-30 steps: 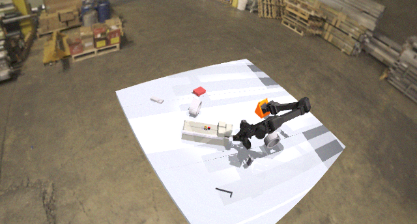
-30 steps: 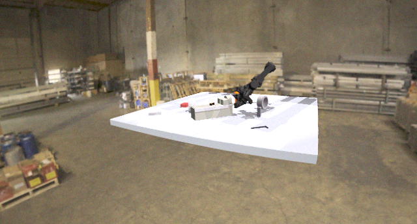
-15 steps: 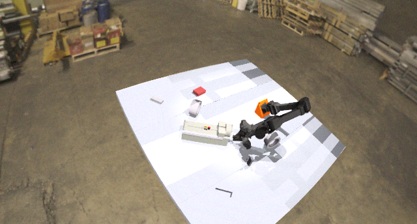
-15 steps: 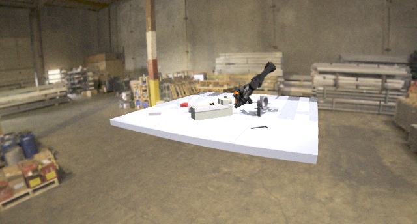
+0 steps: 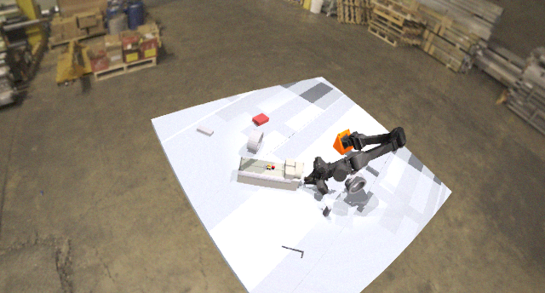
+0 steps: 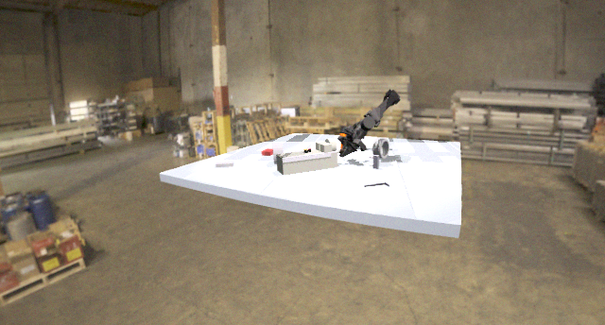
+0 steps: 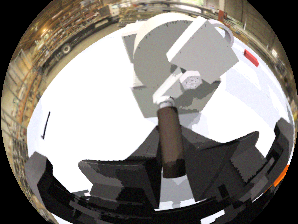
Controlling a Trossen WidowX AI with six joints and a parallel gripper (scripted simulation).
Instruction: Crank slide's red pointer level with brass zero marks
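The machine point(image 5: 266, 179) point(image 6: 306, 163) is a long beige box near the middle of the white table point(image 5: 255, 233). On its slide, a small red pointer point(image 5: 273, 167) sits close beside a yellow brass mark point(image 5: 268, 167); I cannot tell if they are exactly level. My gripper point(image 5: 307, 180) point(image 6: 344, 148) point(image 7: 165, 128) is at the machine's right end, shut on the crank handle. In the wrist view the handle point(image 7: 170, 136) is a dark brown cylinder running from between my fingers up to the grey crank arm point(image 7: 178, 90).
A red block point(image 5: 260, 119), a flat white block point(image 5: 204, 130) and a white roll point(image 5: 255, 140) lie behind the machine. A grey ring point(image 5: 355, 184) and a small dark piece point(image 5: 326, 211) lie by the arm. A black L-shaped key point(image 5: 295, 249) lies near the front.
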